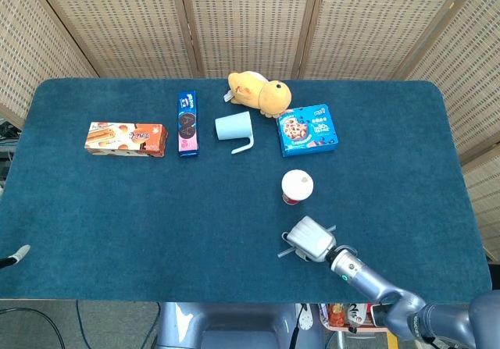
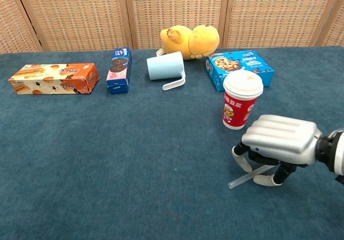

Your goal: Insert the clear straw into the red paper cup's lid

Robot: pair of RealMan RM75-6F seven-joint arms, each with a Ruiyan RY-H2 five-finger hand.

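The clear straw (image 2: 248,175) lies on the worktop just in front of the red paper cup (image 2: 240,107), directly under the right hand (image 2: 279,143), long axis slanting from front-left to back-right. Fingers (image 2: 241,158) curl down astride it; it's gripped. Chest view shows fingertip detail; head view shows the slant. Left hand just visible at the head view's left edge.

We appear to be in a staged test room rather than a home: a table (image 1: 117,208) covered in dark blue felt fills the frame, woven wicker screens (image 1: 242,21) close off the top edge, and cables (image 1: 47,318) trail at the lower left.
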